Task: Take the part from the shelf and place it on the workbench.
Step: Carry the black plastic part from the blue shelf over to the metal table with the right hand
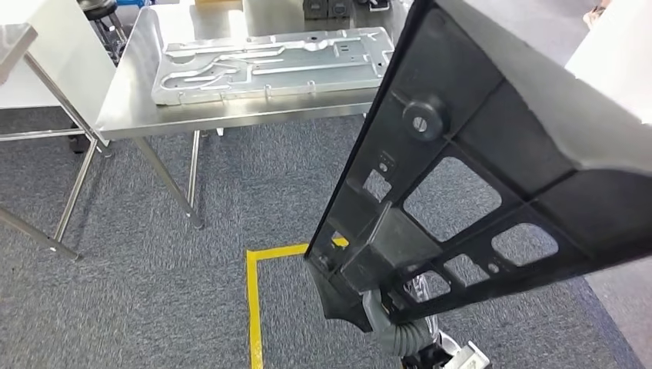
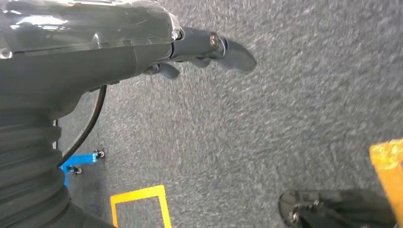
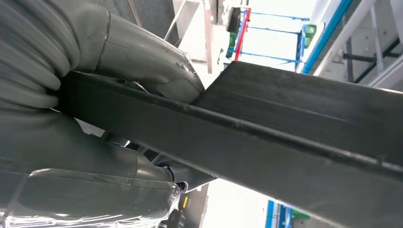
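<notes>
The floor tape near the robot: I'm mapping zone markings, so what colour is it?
Yellow. The floor tape forms a corner on the grey carpet, clearest in the head view.

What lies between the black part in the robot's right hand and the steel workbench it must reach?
Open grey carpet separates the black part, held by the right hand, from the workbench. On the bench, a large metal panel already covers much of the top.
</notes>
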